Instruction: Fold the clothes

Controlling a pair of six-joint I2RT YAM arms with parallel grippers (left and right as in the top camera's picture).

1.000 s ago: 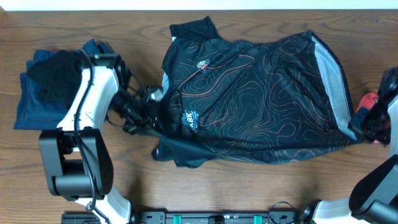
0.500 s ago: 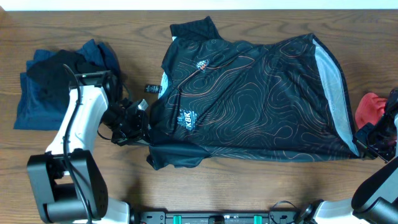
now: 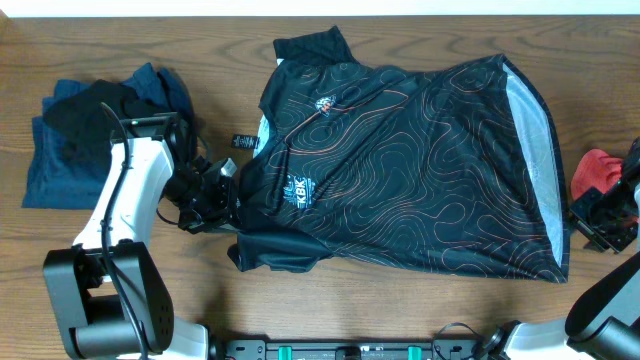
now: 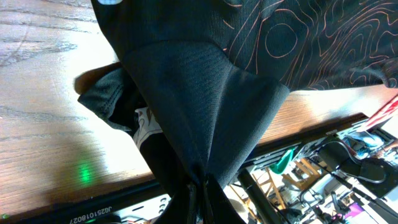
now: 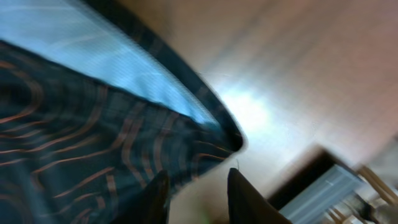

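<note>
Brown wooden table (image 3: 400, 300) carries everything. At its far left sits a stack of dark blue and black garments (image 3: 80, 140), apparently set aside. Next, the left gripper (image 3: 225, 200) is clamped on a gathered fold at the near left edge of the black sports shirt (image 3: 400, 160), likely anchoring it. The shirt lies spread across the middle. Right of it, beside a red cloth (image 3: 595, 170), the right gripper (image 5: 198, 177) stands parted and empty, just off the near right hem corner.
</note>
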